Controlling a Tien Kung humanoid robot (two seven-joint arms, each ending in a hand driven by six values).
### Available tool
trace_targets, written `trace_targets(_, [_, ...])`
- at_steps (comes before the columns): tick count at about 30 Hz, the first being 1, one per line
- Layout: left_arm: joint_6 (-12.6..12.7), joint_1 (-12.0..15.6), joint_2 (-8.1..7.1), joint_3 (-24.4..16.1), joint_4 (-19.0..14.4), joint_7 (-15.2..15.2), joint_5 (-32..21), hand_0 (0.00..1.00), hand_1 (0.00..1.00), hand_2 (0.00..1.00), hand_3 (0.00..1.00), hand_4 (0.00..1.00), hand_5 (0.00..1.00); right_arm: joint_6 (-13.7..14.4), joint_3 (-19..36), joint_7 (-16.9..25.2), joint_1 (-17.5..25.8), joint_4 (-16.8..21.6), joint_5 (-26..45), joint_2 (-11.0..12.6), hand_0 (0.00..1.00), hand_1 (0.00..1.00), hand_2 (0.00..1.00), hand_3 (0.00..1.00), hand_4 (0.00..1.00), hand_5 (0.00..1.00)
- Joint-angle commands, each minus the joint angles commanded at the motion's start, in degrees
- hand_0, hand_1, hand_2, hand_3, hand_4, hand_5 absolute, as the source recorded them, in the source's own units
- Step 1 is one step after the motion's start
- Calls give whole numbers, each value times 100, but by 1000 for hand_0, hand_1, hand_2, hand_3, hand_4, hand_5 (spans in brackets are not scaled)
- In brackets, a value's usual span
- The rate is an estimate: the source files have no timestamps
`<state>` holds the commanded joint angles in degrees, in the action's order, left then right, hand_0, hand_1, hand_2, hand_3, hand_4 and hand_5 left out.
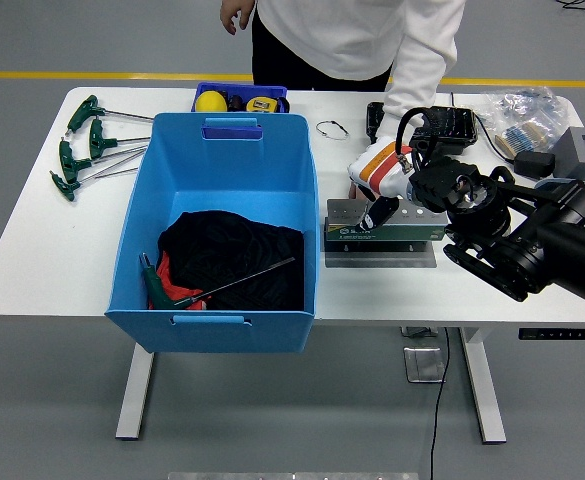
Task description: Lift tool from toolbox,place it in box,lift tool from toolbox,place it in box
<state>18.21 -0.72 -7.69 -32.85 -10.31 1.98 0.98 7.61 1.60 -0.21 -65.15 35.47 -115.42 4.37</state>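
The right hand (377, 185) reaches over the toolbox (382, 232), right of the blue box (222, 235) holding a tool (234, 283).
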Motion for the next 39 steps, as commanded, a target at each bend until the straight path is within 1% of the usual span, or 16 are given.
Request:
trace_targets(2, [1,3,-1,-1,0,1,6,582,589,674,785,853,778,43,9,20,2,-6,-22,9,378,227,275,261,998,636])
trace_targets(3, [4,3,0,-6,0,4,14,581,589,674,785,854,780,65,20,31,7,0,-26,16,273,161,213,179,988,644])
trace_targets(8, [1,7,-3,3,0,4,15,581,589,674,785,854,780,161,47,72,21,3,-14,43,273,161,213,179,988,644])
trace_targets(9, [0,8,-4,0,0,4,20,582,587,673,784,856,782,181,51,81,23,3,-7,48,173,104,156,125,961,632])
trace_targets(14, [-2,16,-7,-24,0,9,53,582,587,673,784,856,782,344,95,133,43,2,2,80,173,104,156,125,961,632])
trace_targets(15, [-2,18,-8,-26,0,10,57,581,588,673,784,855,782,377,108,136,50,-1,19,86,60,31,98,76,798,591])
trace_targets(20, [-1,30,-8,-63,0,19,102,581,588,673,784,855,782,441,195,125,75,2,69,120,60,31,98,76,798,591])
trace_targets(21, [1,29,-8,-84,0,23,122,581,587,673,784,856,782,439,225,128,66,7,59,139,17,2,63,58,819,605])
trace_targets(24, [-1,27,-12,-104,0,25,139,581,587,673,784,856,782,433,275,133,34,32,47,187,17,2,63,58,819,605])
trace_targets(26, [-2,27,-13,-131,0,29,160,581,587,673,784,856,782,406,333,128,-1,81,39,241,17,2,63,58,819,605])
trace_targets(27, [-1,27,-13,-141,0,30,167,581,587,673,784,856,782,379,363,134,-17,112,42,266,2,2,32,45,878,640])
trace_targets(30, [0,33,-16,-195,0,38,208,581,587,673,784,856,782,190,456,199,-99,230,222,351,2,2,32,45,878,640])
trace_targets(36, [10,54,-11,-293,0,56,281,581,587,674,784,855,781,-90,689,158,-247,492,410,497,2,2,20,42,877,628])
trace_targets(39, [11,69,-12,-295,0,56,266,581,587,674,784,855,781,-324,870,123,-319,698,487,595,2,2,20,42,877,628])
